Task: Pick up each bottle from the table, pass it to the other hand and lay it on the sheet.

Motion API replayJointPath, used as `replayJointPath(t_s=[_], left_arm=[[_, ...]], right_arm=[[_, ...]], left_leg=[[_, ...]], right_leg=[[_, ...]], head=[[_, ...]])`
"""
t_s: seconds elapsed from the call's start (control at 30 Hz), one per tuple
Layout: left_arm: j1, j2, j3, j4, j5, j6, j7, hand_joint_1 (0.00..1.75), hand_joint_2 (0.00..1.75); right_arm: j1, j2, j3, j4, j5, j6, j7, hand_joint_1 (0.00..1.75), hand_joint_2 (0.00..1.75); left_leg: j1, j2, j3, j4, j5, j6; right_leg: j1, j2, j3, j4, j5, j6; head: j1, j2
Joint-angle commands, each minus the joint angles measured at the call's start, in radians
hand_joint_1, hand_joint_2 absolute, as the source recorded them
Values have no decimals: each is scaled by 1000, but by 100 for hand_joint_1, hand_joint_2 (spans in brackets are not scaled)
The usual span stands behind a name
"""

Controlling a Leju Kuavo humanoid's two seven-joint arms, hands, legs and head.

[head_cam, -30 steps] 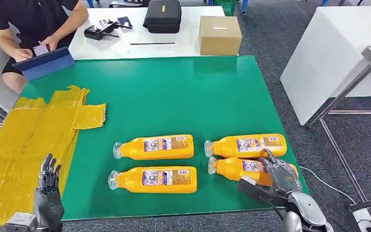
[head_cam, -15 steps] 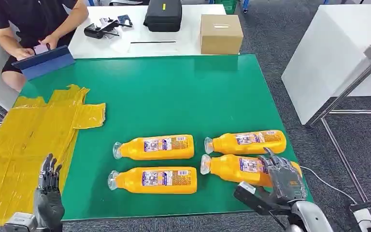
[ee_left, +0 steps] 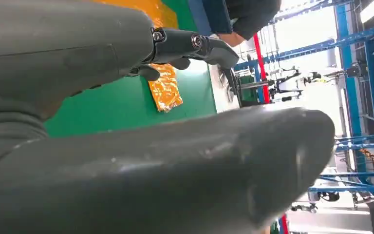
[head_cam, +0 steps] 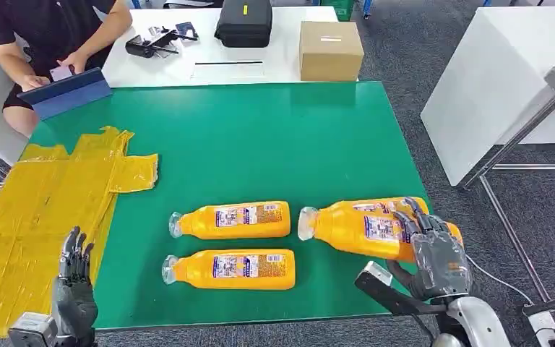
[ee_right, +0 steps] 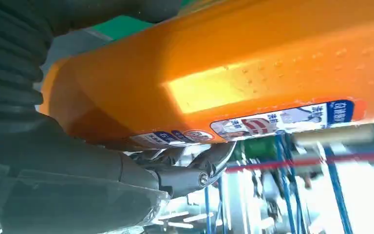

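Orange bottle in right hand

Green-topped table, white desk behind, white cabinet at right, grey carpet floor

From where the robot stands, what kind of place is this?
Probably a robot test lab or workshop: a green work table, white benches on grey carpet, blue metal racking, and a person working at a tablet.
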State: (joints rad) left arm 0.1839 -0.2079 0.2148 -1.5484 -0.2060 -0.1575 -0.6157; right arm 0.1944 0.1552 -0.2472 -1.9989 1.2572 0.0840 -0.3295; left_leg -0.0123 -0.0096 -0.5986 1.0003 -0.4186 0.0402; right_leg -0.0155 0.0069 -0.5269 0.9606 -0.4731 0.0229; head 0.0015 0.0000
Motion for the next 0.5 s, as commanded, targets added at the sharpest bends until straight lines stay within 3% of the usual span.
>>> replayJointPath(t_s=[0.03,0.23,0.37,0.4,0.5], left_arm=[[-76,35,-64,118,25,-5,-52,0,0],[-74,44,-74,113,40,-7,-51,0,0],[-131,55,-117,134,97,-36,-31,0,0],[-142,56,-124,141,109,-39,-25,0,175],[-179,52,-134,171,161,-67,-14,0,175]], right_arm=[[-203,35,134,112,-150,-9,-31,175,175],[-203,23,147,118,-176,-16,-36,175,175],[-411,5,297,335,-238,3,-3,175,175],[-462,-4,337,401,-265,2,7,175,175],[-579,-23,456,607,-345,-41,20,175,175]], left_leg=[[0,4,1,-1,1,-3],[1,2,3,-1,1,-3],[1,6,1,-1,1,-3],[1,11,2,0,1,-4],[1,10,1,-1,2,-3]], right_leg=[[0,3,0,0,2,-2],[1,1,2,-1,1,-1],[1,5,0,0,2,-1],[1,10,-1,1,3,-2],[4,9,0,0,4,-1]], head=[[0,0],[0,0],[0,0],[0,0],[0,0]])
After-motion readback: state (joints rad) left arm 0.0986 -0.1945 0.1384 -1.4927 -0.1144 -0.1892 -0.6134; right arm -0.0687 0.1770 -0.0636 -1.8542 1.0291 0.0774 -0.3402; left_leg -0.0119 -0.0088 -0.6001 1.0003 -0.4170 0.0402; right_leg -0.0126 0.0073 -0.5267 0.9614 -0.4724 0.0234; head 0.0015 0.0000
